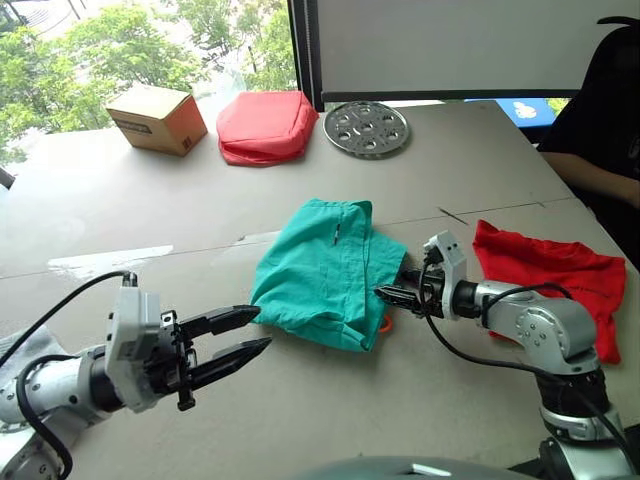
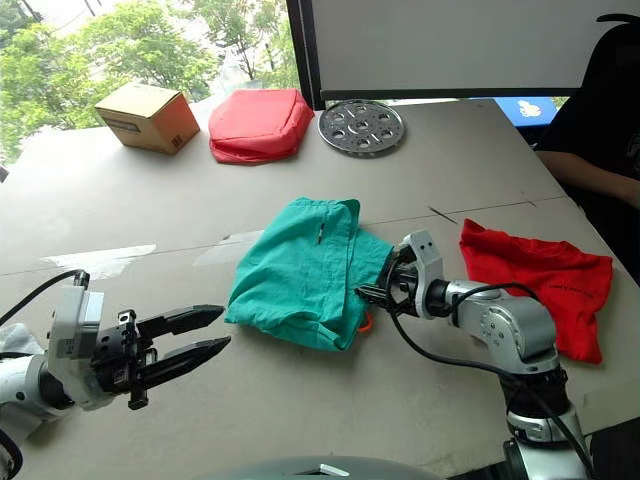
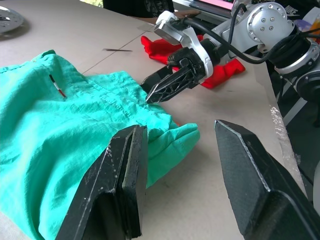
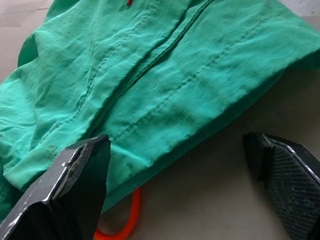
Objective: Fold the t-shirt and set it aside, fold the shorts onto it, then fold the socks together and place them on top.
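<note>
Nearest in the head views: left gripper [image 1: 245, 334], fingers spread with nothing between them, tips pointing at the near-left edge of the teal shorts [image 1: 325, 270] but short of the cloth. Shorts lying folded mid-table, long axis running from the far side toward the near right, orange drawstring [image 1: 386, 324] peeking out at the near-right corner. Right gripper [image 2: 372, 293] at that right edge, black fingers low by the hem, parted, holding nothing. Red t-shirt [image 1: 548, 270] lying as a flat bundle on the right, well apart from the shorts, close to the table's right edge [image 1: 560, 180] where a person's arm [image 1: 600, 175] rests. Far side: cardboard box [image 1: 157, 118], salmon-red pouch [image 1: 265, 126] and perforated metal disc [image 1: 367, 128] in a row, with a broad bare stretch of tabletop between them and the shorts. Bare surface also on the near left, around the left gripper. Left wrist view: own two fingers [image 3: 124, 190] wide apart, one overlapping the shorts' corner [image 3: 75, 150]; beyond, the right gripper's tips down at the cloth edge, red shirt [image 3: 220, 70] behind it. Right wrist view: own fingers [image 4: 75, 195] spread either side of the shorts' seamed hem [image 4: 165, 100], drawstring loop [image 4: 125, 225] lying on the table just beside the hem.
</note>
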